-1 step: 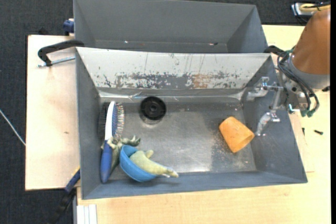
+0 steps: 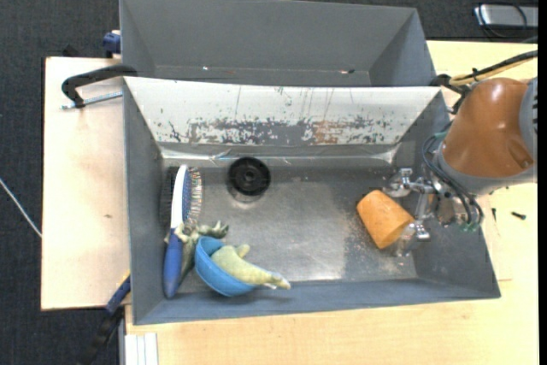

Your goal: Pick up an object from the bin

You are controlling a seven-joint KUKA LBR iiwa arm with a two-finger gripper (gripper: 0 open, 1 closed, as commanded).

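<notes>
An orange, stubby cylinder-shaped block (image 2: 381,218) lies on the bin floor at the right, tilted. My gripper (image 2: 405,208) is low in the bin at the block's right end. One metal fingertip (image 2: 400,181) stands just beyond the block's far side, and the other sits at its near right corner. The fingers are spread apart and open, with a gap between the far finger and the block.
A black round disc (image 2: 249,175) lies by the back wall. At the left wall lie a blue-and-white brush (image 2: 179,218), a blue bowl (image 2: 214,271) and a pale green toy lizard (image 2: 248,267). The arm's orange cover hangs over the right rim.
</notes>
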